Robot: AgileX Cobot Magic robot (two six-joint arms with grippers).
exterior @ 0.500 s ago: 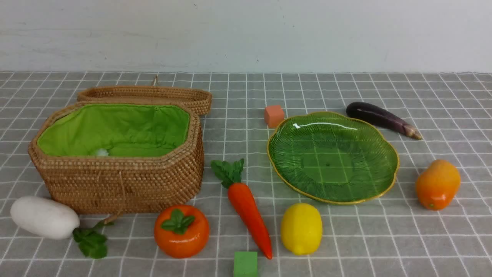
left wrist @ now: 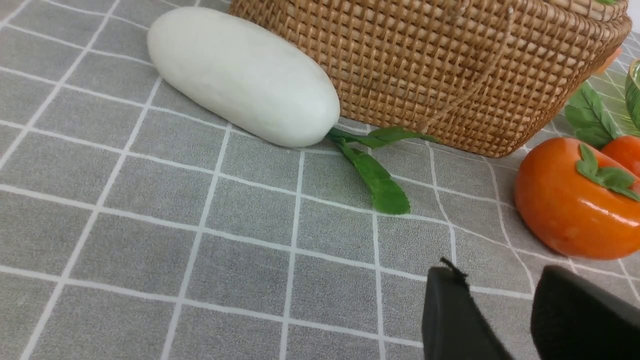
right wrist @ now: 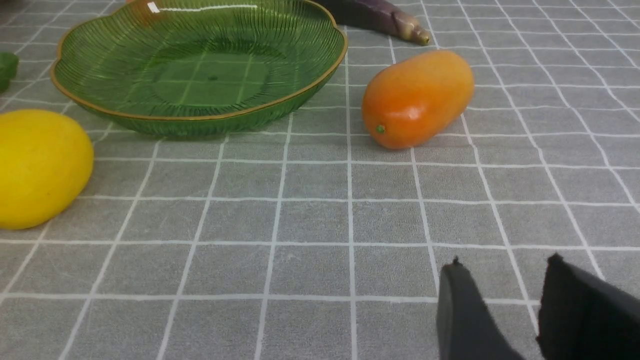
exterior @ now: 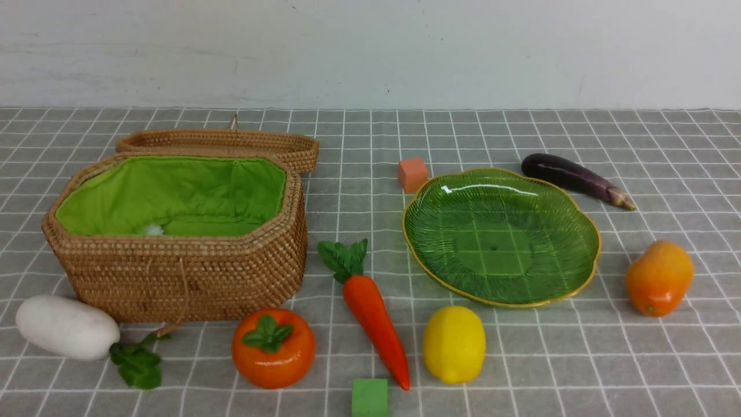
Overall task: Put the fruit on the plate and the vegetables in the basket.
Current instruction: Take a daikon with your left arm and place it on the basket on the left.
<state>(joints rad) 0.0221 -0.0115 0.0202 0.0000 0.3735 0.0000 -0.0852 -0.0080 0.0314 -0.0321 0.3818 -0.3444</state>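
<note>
Front view shows you the plate (exterior: 501,237) on the grey checked cloth (exterior: 579,359), with no fruit on it yet. The lemon (exterior: 454,344) lies just beside the plate's near rim. The mango (exterior: 659,278) is close off its right side, and the round orange fruit (exterior: 273,347) is well to the plate's left, nearer the robot. The carrot (exterior: 373,313) lies left of the plate between the lemon and the round orange fruit, its leaves pointing away from the robot. The eggplant (exterior: 570,176) rests just behind the plate's far right rim. A salmon cube (exterior: 413,174) sits at the far left rim, and a green cube (exterior: 369,398) lies nearer the robot than the plate, by the carrot's tip. Far to the plate's left stands the basket (exterior: 185,278), open, with its lid (exterior: 231,142) behind it and the radish (exterior: 66,327) at its near left corner. In the wrist views, your left gripper (left wrist: 500,270) and right gripper (right wrist: 505,261) sit low over the cloth, jaws apart with nothing between them.
</note>
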